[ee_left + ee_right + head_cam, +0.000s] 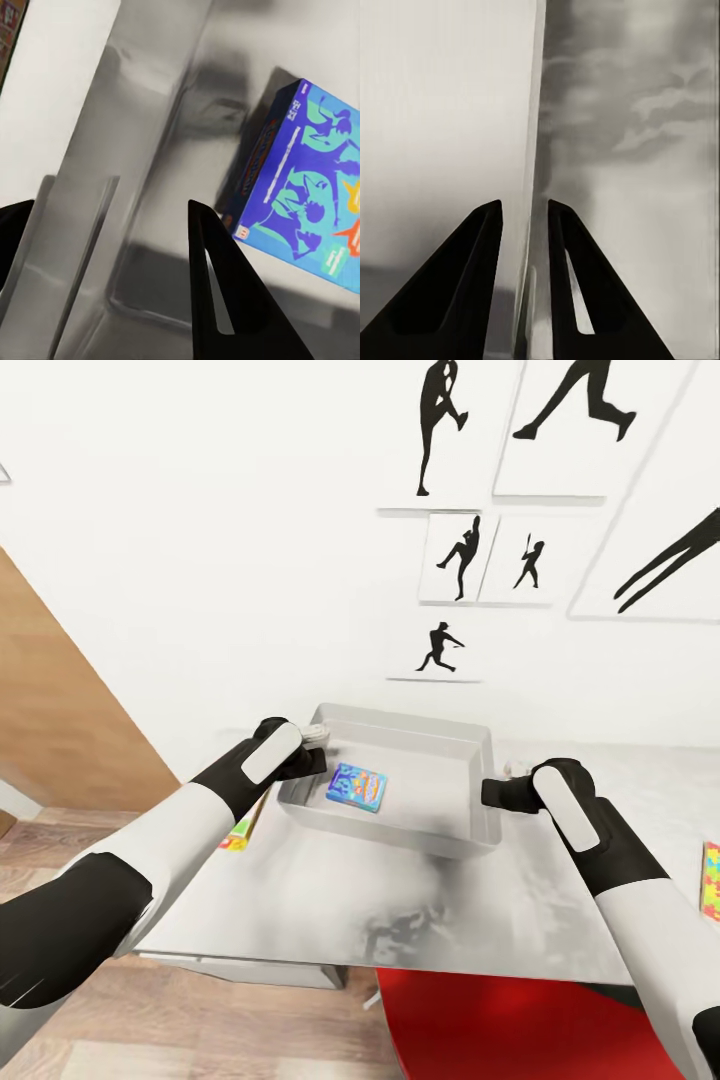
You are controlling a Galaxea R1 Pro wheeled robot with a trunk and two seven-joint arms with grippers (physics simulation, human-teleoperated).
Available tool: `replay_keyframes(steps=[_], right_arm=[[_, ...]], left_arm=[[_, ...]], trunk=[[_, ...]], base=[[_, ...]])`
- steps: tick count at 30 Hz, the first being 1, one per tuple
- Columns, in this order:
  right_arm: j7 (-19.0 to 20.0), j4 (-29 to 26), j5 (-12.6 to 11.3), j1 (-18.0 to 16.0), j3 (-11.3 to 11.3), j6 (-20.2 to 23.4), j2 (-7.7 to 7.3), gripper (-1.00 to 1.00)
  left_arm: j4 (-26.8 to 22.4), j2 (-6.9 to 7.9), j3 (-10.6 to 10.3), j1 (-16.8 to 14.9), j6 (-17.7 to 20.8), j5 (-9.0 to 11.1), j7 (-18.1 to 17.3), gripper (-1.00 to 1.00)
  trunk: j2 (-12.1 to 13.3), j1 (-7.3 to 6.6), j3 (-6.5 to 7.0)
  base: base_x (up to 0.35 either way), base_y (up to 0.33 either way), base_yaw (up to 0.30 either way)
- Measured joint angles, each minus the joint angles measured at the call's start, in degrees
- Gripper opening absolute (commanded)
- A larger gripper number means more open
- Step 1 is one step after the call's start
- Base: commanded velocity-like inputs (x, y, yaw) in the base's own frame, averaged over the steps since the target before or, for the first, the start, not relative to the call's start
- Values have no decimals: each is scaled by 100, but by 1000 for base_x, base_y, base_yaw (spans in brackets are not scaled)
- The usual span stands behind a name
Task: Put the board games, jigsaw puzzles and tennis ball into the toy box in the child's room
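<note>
One blue board game (357,787) in grey toy box (440,745) | right jaws pinch its rim | left jaws wide astride wall

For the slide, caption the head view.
Both grippers, left and right, at the toy box rims; blue board game inside.

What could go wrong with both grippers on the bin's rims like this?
1. The right gripper pinches only the thin rim of the toy box; it could slip if the bin is moved.
2. The left gripper straddles the opposite wall with its fingers wide apart, so the hold looks uneven and the bin may twist.
3. The blue board game lies loose inside and could slide if the bin tilts.
</note>
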Motion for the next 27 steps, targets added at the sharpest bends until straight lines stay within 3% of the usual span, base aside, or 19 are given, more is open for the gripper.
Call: replay_keyframes(steps=[9,18,27], right_arm=[[0,-2,-5,-1,-4,0,-6,-100],[6,-2,12,-2,-4,-2,-13,-100],[8,-15,16,0,-3,-1,-19,-100]], left_arm=[[-7,-1,-3,1,-19,6,0,-100],[-10,3,0,32,-23,0,4,-100],[-8,7,7,85,-21,-18,4,-100]], trunk=[[0,0,0],[-1,0,0],[0,0,0]], base=[[0,-92,5],[0,-62,185],[0,-4,23]])
